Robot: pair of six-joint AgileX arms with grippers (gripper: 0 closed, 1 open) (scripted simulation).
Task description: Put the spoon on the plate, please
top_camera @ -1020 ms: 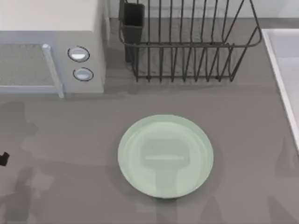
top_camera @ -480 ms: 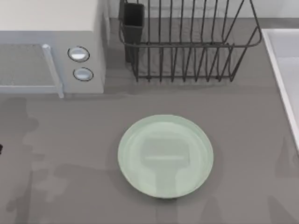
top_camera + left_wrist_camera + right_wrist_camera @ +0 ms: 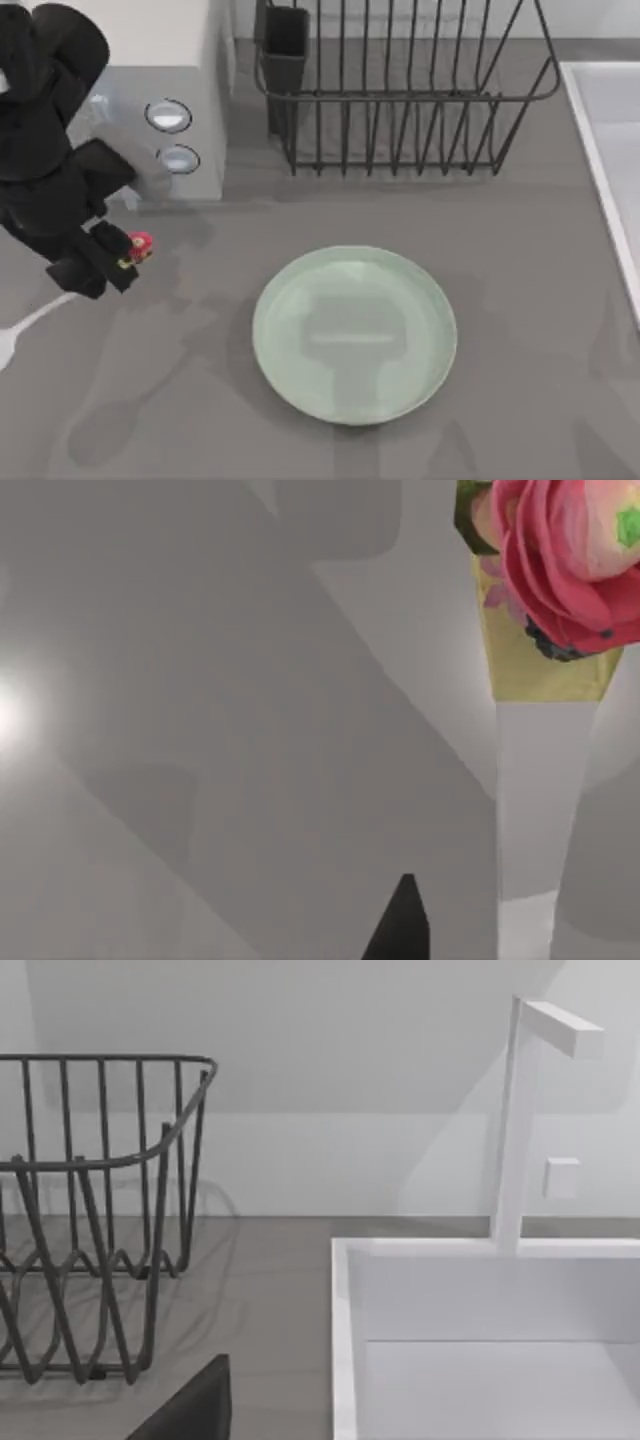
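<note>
Grey table [image 3: 520, 300] runs across the top view, with a pale microwave [image 3: 150, 110] at the back left, a dark wire dish rack [image 3: 400, 90] behind the middle and a white sink [image 3: 610, 150] along the right edge. On the bare middle of the table sits the plate [image 3: 355, 335], mint green, with nothing on it.

My left arm reaches in over the left side, in front of the microwave. The left gripper [image 3: 100, 262] is closed around the spoon [image 3: 30, 322], holding it near the knob end. The red spotted knob [image 3: 140, 243] sticks out on the side facing the plate, while the thin pale handle slants away toward the left edge, where the white bowl of the spoon [image 3: 5, 345] is partly cut off. The spoon is well apart from the plate, to its left.

From the left wrist, the handle [image 3: 535, 810] and red knob [image 3: 570, 560] appear close up beside a dark fingertip [image 3: 400, 930].

From the right wrist, the rack [image 3: 100, 1210], the sink [image 3: 480, 1340] and a white faucet [image 3: 520, 1110] are seen.
</note>
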